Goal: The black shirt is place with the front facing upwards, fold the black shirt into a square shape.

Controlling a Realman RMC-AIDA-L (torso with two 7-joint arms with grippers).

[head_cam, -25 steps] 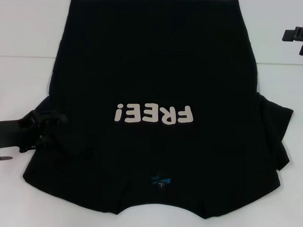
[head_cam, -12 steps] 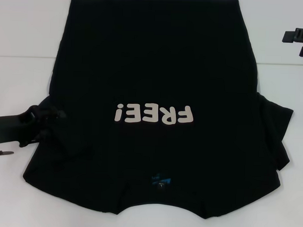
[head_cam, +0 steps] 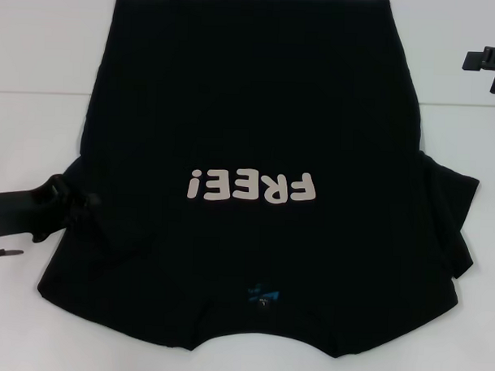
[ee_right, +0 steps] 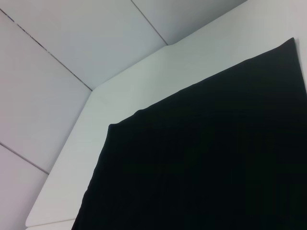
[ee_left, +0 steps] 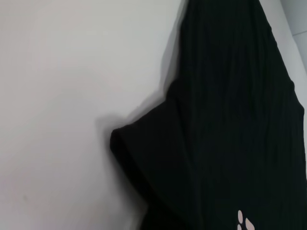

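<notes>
The black shirt lies flat on the white table, front up. Its pale "FREE!" lettering reads upside down in the head view, and its blue neck label is near the front edge. My left gripper sits at the shirt's left edge, beside the left sleeve, which is folded in. In the left wrist view that folded sleeve bulges out over the table. The right sleeve spreads out to the right. My right gripper stays at the far right back, away from the shirt.
The shirt's hem corner lies near the table's far edge, with grey wall panels behind it. Bare white table shows on both sides of the shirt.
My left gripper has barely moved and is closing at the shirt's left edge. The shirt and the right arm have not moved.
</notes>
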